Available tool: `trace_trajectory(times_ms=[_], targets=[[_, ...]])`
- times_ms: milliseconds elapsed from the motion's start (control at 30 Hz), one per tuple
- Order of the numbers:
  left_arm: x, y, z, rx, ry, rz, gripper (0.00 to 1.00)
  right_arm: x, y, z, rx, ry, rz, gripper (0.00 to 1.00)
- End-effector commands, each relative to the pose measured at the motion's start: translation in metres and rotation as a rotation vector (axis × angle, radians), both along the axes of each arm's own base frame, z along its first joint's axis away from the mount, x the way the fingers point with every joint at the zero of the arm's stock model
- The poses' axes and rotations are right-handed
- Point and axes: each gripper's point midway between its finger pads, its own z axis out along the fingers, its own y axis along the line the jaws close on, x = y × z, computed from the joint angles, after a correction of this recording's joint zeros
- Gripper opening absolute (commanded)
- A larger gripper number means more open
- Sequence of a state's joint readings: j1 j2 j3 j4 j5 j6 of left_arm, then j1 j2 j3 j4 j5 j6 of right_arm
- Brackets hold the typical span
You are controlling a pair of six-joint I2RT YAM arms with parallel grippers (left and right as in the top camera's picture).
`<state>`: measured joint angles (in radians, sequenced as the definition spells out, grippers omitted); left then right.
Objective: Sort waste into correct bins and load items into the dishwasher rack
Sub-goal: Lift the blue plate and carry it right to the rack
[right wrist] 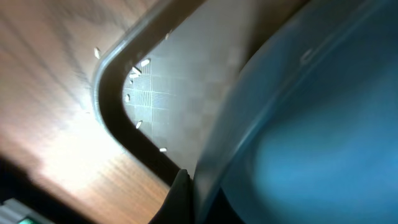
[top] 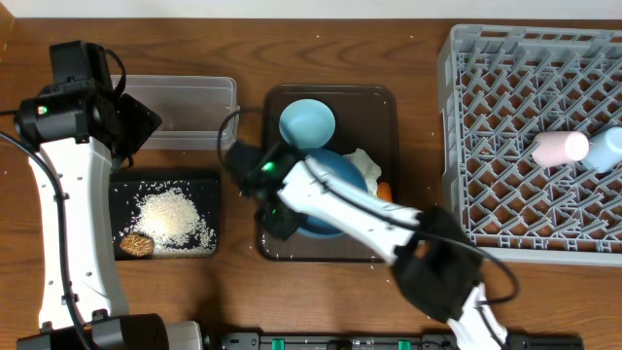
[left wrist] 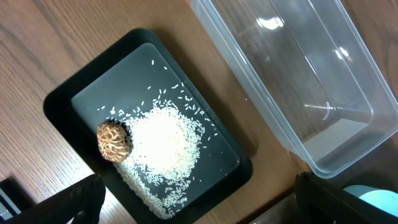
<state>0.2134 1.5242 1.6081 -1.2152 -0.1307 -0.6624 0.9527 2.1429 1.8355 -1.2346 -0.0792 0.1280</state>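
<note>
Counting by size: one rack [top: 466,146] holding one pink cup [top: 559,148] and one light-blue cup [top: 607,148]; one serving tray [top: 330,94] carrying one dark-blue plate [top: 345,170] and one bowl [top: 307,123]. My right pincer [top: 275,216] is clamped on the plate's left rim. My left pincer [left wrist: 199,208] stands fully apart, holding nothing.

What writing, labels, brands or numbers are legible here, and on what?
No text is readable in any view.
Clear tub: faint raised marks in the plastic, too faint to read.
White wrapper by the plate: little of it shows, no print legible.
</note>
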Motion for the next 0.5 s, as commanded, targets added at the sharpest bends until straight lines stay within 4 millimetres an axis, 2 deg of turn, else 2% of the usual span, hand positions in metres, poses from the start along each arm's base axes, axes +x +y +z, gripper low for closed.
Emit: trace_trajectory(times_ms=[0,133,300,400,467], targets=[[-0.001,0.002,0.009,0.008,-0.026,0.021,0.98,0.021,-0.007,0.051,0.137,-0.042,-0.071,0.01],[-0.001,0.002,0.009,0.008,-0.026,0.021,0.98,0.046,-0.027,0.094,0.244,-0.096,-0.148,0.01],[-0.001,0.002,0.009,0.009,-0.026,0.02,0.98,0.078,-0.062,0.145,0.365,-0.188,-0.25,0.01],[-0.001,0.002,0.009,0.008,-0.026,0.021,0.98,0.097,-0.091,0.172,0.437,-0.236,-0.301,0.01],[-0.001,0.002,0.009,0.008,-0.026,0.021,0.98,0.115,-0.12,0.187,0.467,-0.281,-0.378,0.01]])
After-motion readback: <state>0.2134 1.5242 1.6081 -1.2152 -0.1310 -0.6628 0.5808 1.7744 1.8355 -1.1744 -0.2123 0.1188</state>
